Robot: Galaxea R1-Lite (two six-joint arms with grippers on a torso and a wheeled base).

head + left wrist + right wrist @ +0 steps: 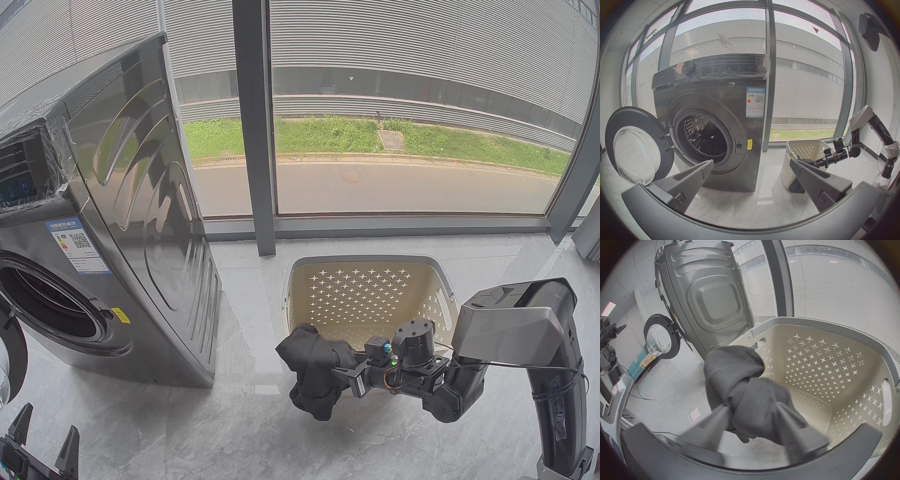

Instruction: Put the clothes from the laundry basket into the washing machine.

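Closest in, the right gripper (753,416) has its two grey wedge-shaped fingers closing around a dark grey garment (737,377), soft matte cloth bunched into a knot-like lump. The garment hangs at the laundry basket's (365,261) near corner, on the washing-machine side; whether it touches the rim is hard to tell. The basket is cream plastic with rounded corners, a grey rim, and walls pierced with small star-shaped holes. The left gripper (750,164) sits low, its dark fingers spread apart and empty, facing the washing machine (725,103). The machine is grey metal with embossed side panels, clear film over its dark control panel (725,67), and a round glass door (634,147) swung open. Its front carries a label (755,102) with coloured bars and a square code, and a small yellow sticker (749,144); the print is too small to read.
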